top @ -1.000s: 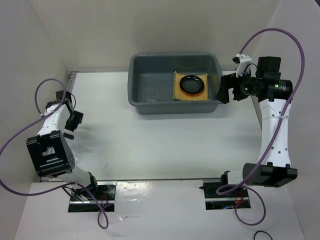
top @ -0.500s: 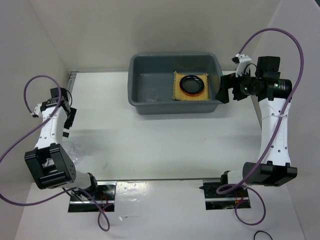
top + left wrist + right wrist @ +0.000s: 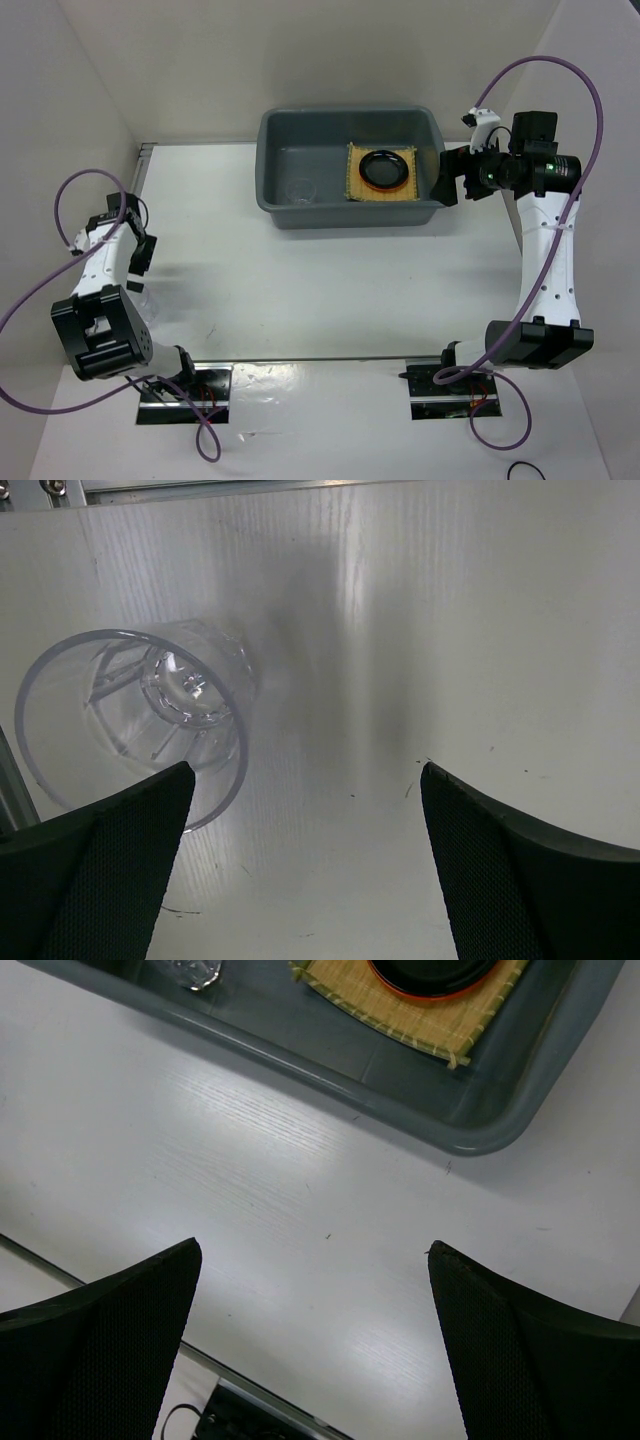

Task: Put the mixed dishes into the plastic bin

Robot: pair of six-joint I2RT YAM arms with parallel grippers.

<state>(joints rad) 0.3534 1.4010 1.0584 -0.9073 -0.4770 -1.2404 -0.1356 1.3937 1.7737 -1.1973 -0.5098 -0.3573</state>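
Plastic bin (image 3: 340, 215): stands at the far side of the table (image 3: 330, 290), unchanged in position. Its contents are also unchanged:
- the bamboo mat (image 3: 358, 188) lies flat in the right half;
- the orange plate (image 3: 430, 997) rests on the mat, only its rim showing;
- the black plate (image 3: 385, 167) sits on top of the orange plate;
- one clear cup (image 3: 300, 190) stands in the left half.

A second clear cup (image 3: 140, 725) is on the table at the left edge, well apart from the bin, its mouth towards the wrist camera.

Left gripper (image 3: 140, 255): it has shifted towards the near edge since half a second ago and now hangs over this cup. The jaws are spread wide and hold nothing. The cup lies beside the left finger (image 3: 110, 880), not centred between the fingers.

Right gripper (image 3: 447, 178): position unchanged, just beside the bin's right end, jaws spread wide and holding nothing.
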